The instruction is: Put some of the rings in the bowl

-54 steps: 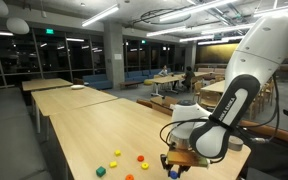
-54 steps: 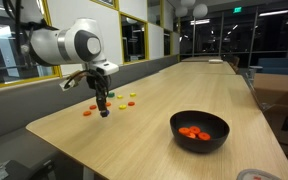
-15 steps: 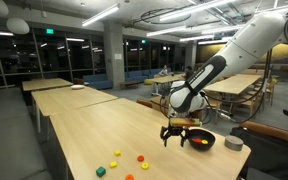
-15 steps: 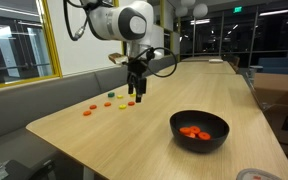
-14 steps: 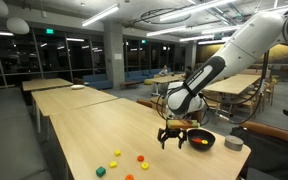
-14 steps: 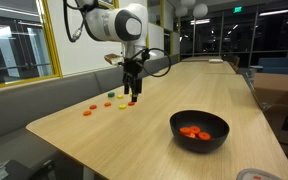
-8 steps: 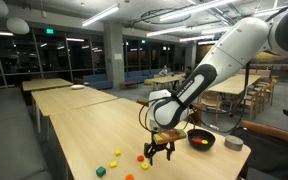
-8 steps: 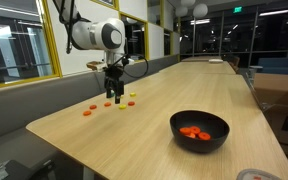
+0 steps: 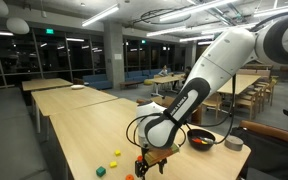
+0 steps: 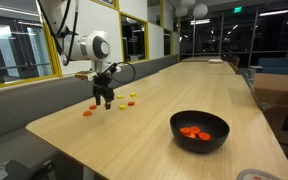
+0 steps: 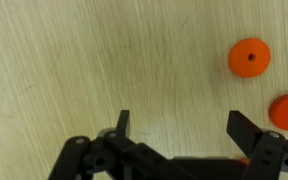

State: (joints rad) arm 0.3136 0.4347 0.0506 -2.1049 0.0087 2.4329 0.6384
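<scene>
1. Black metal fingers (image 11: 241,128) spread wide, empty, hovering over the light wooden tabletop (image 11: 74,60).
2. Small flat orange plastic rings (image 11: 249,57) lie beside the fingers; round black bowl (image 10: 199,146) well apart.
3. Advice: centre on one ring before descending.

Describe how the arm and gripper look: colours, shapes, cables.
The arm is white, with thick rounded links and dark bands at the joints. The gripper is black, with two flat, tapered fingers on linked bars. A thin black cable loops beside the wrist.
</scene>
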